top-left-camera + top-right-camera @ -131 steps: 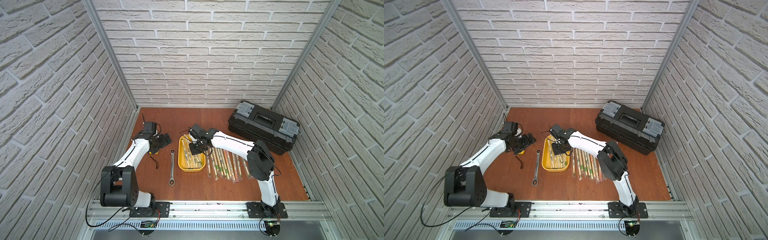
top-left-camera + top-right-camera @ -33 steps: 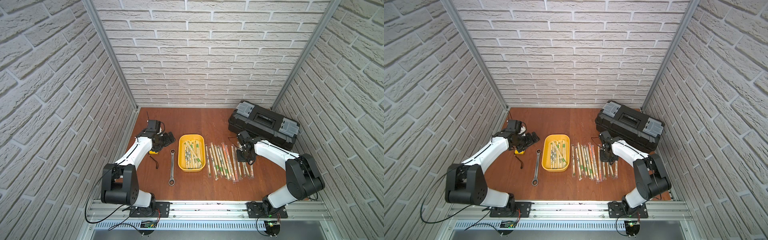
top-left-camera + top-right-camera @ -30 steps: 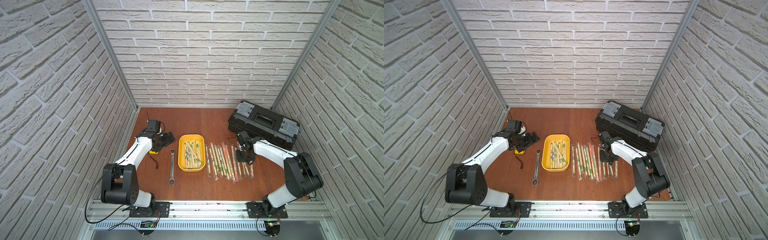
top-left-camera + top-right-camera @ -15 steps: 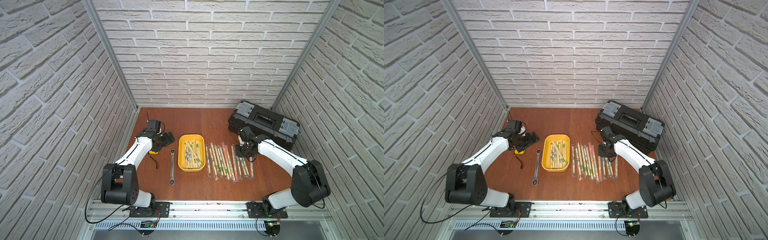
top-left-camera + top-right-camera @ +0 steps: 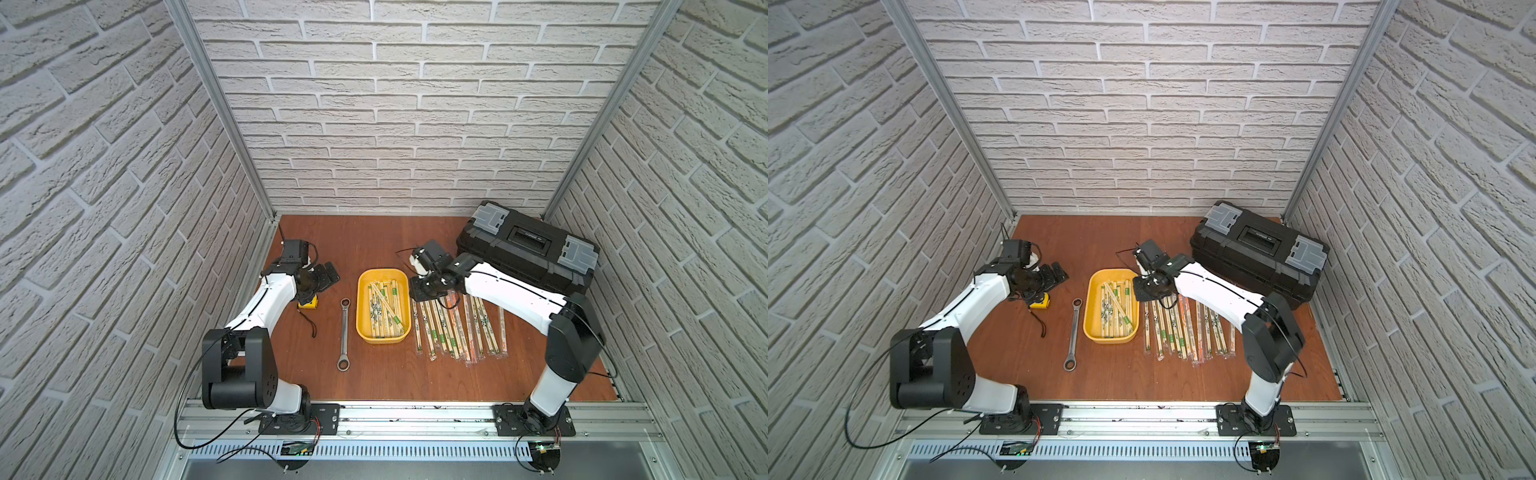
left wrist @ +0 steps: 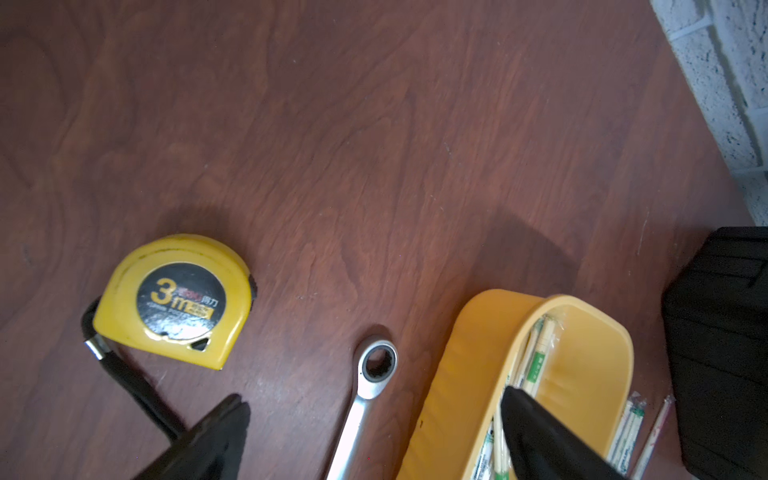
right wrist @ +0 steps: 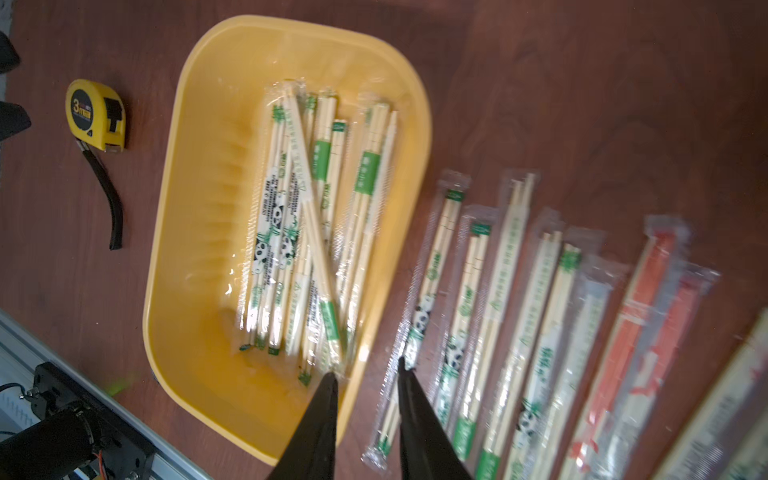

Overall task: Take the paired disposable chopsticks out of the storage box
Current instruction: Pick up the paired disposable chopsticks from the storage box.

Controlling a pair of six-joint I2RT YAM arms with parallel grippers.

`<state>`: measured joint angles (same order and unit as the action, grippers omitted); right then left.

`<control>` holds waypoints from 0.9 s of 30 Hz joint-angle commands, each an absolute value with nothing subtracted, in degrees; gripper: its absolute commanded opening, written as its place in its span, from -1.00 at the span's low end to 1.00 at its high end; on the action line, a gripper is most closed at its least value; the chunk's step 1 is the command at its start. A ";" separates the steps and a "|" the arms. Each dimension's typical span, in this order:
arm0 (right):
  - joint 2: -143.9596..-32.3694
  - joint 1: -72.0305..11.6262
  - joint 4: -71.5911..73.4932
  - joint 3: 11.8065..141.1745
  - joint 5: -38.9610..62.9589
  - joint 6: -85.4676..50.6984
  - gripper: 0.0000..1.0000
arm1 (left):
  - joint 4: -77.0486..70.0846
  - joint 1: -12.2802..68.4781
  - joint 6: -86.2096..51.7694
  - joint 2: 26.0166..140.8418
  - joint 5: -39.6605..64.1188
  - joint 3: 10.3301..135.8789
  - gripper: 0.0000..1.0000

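The storage box [image 5: 382,338] [image 5: 1111,337] is a shallow yellow tray on the brown table. It holds several paired disposable chopsticks [image 5: 384,307] [image 7: 291,208] in clear sleeves, some crossed. More sleeved pairs [image 5: 453,328] [image 7: 515,270] lie in a row on the table beside it. My right gripper [image 5: 419,291] [image 7: 365,370] hovers over the tray's far right corner, jaws slightly open and empty, one finger over the tray and one over the nearest laid-out pair. My left gripper [image 5: 328,276] [image 6: 374,401] is wide open and empty, left of the tray.
A silver wrench [image 5: 344,332] [image 6: 368,388] lies just left of the tray. A yellow tape measure [image 5: 308,302] [image 6: 174,301] with a black strap sits under my left arm. A big black toolbox [image 5: 528,249] [image 5: 1258,245] stands at the back right. Brick walls enclose three sides.
My right arm has swung left from the right end of the laid-out row to the tray's far right corner, its jaws parting a little. The left arm has shifted slightly left.
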<state>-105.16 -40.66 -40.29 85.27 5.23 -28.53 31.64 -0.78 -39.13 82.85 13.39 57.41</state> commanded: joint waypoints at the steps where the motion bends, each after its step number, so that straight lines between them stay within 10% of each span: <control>1: -109.42 -42.94 -41.72 90.56 5.98 -27.53 -0.44 | 32.26 -1.75 -38.09 81.83 13.80 56.78 0.97; 27: -129.79 -44.74 -46.38 106.01 1.01 -23.99 -0.54 | 31.61 -2.99 -38.24 80.02 15.46 55.02 0.96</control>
<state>-128.92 -44.84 -45.63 104.31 1.91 -24.64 31.77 -2.57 -38.98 81.43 14.94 55.75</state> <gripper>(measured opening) 0.239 0.983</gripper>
